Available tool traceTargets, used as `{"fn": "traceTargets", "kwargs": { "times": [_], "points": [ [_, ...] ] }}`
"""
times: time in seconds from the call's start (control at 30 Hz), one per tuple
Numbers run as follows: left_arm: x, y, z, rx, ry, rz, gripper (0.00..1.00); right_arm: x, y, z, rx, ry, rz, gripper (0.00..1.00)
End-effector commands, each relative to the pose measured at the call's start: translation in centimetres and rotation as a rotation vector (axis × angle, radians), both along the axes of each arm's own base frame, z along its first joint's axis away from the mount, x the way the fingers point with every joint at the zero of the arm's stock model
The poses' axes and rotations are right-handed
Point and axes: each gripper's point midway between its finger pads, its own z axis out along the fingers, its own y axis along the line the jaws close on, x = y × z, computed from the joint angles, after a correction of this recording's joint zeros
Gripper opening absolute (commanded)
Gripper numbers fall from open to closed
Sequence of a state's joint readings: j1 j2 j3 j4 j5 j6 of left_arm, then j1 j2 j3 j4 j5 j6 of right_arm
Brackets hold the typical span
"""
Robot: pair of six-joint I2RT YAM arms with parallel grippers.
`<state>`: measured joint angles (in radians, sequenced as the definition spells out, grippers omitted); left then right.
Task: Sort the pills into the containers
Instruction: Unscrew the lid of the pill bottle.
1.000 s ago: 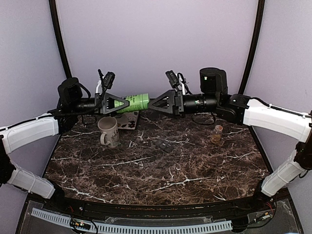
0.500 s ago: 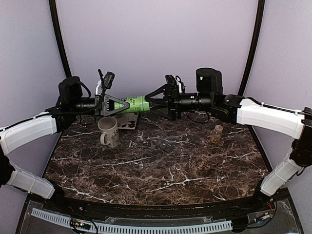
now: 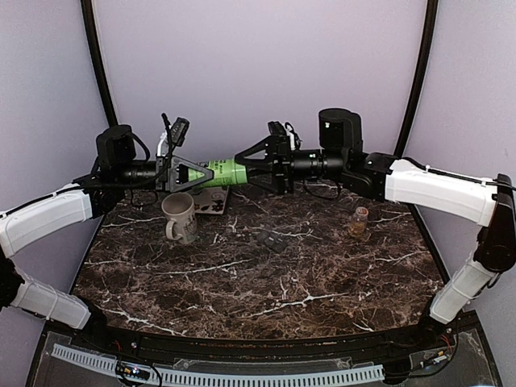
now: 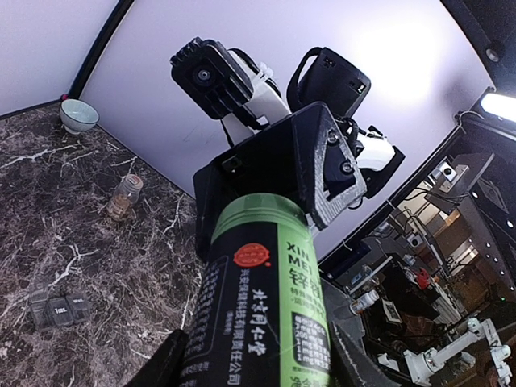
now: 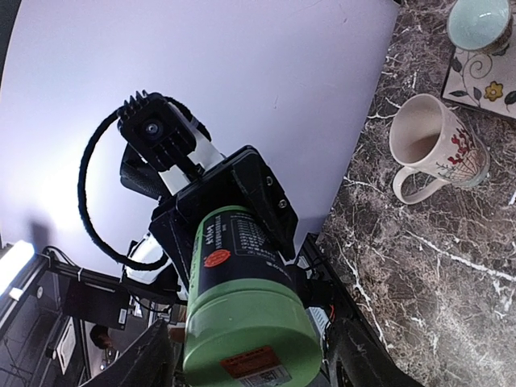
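A: Top external view first. What's the setting?

B: A dark brown marble table [image 3: 266,300] with white veins. Pale lilac walls [image 3: 258,64] stand behind it, and a black pole [image 3: 95,56] curves up at each side.

A: And the pincers?

B: The left gripper [image 3: 208,171] is clamped on a green bottle [image 3: 227,172], holding it level in the air above the far side. The right gripper [image 3: 239,166] has its fingers spread either side of the bottle's cap [image 5: 246,339]. I cannot tell whether they press on it.

A: The containers?

B: The containers [image 3: 270,239], a dark grey strip of joined compartments, lie flat mid-table. The pills [image 3: 358,230] show only as tan fill in a little jar [image 3: 360,216] at far right, well apart from the strip. A white mug [image 3: 179,218] stands far left, near a teal bowl [image 5: 477,22] on a flowered tile [image 5: 484,85].
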<state>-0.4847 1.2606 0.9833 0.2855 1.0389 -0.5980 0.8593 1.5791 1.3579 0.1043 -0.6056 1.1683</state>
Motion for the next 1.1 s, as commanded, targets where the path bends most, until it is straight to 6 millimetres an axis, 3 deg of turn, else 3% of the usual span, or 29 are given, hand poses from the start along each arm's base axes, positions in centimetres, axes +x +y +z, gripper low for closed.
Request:
{"fn": "traceTargets", "kwargs": {
  "times": [0.0,0.07,0.2,0.33,0.6,0.7,1.07],
  "points": [
    [-1.0,0.3,2.8,-0.035,-0.090,-0.020,0.00,-0.4,0.4,2.4,0.055,-0.046,0.031,0.59],
    [-0.9,0.2,2.7,-0.034,-0.087,-0.016,0.00,-0.1,0.9,1.3,0.034,-0.034,0.039,0.50],
    [-0.7,0.2,2.8,-0.039,-0.085,-0.007,0.00,-0.3,1.0,0.9,0.020,-0.041,0.054,0.31],
    [-0.5,0.0,3.1,-0.056,-0.074,-0.010,0.00,-0.5,0.9,0.7,0.002,-0.070,0.067,0.25],
    [-0.7,-0.6,3.9,-0.134,0.034,-0.101,0.00,-1.5,0.4,1.3,-0.044,-0.374,0.140,0.26],
    [-0.9,-0.9,4.0,-0.152,0.085,-0.159,0.00,-2.5,-0.5,2.6,-0.053,-0.512,0.168,0.27],
    [-1.6,-1.1,4.6,-0.172,0.180,-0.261,0.00,-1.2,-1.8,-0.5,-0.331,-0.876,0.108,0.28]
  ]
}}
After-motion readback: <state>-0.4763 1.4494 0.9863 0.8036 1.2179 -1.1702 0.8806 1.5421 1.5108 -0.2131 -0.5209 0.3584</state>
